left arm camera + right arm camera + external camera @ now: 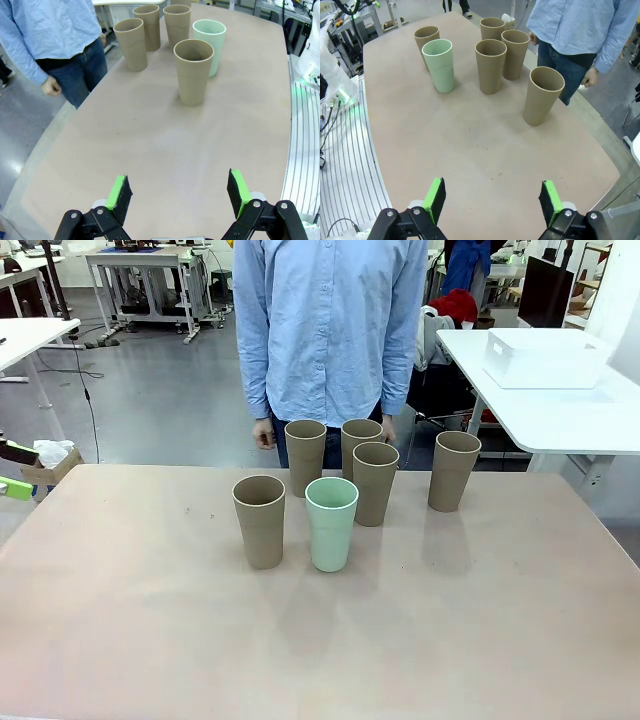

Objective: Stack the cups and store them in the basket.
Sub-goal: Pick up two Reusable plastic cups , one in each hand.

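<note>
While all six cups [375, 483] stand upright and unstacked on the far half of the table [150, 640], I judge the tight middle cluster to be the main hazard. The mint cup [331, 524] stands just beside a tan cup [260, 522], so fingers closing around one could clip the next, and these tall tapered shapes would likely topple and roll. The basket [545, 358] sits on a separate white table [600, 420], well apart and perhaps beyond my reach. My left gripper [180, 192] and right gripper [492, 200] hang spread wide, holding nothing. The person's hand [51, 88], loosely curled, is near the table edge, where a sweeping arm might graze it.
</note>
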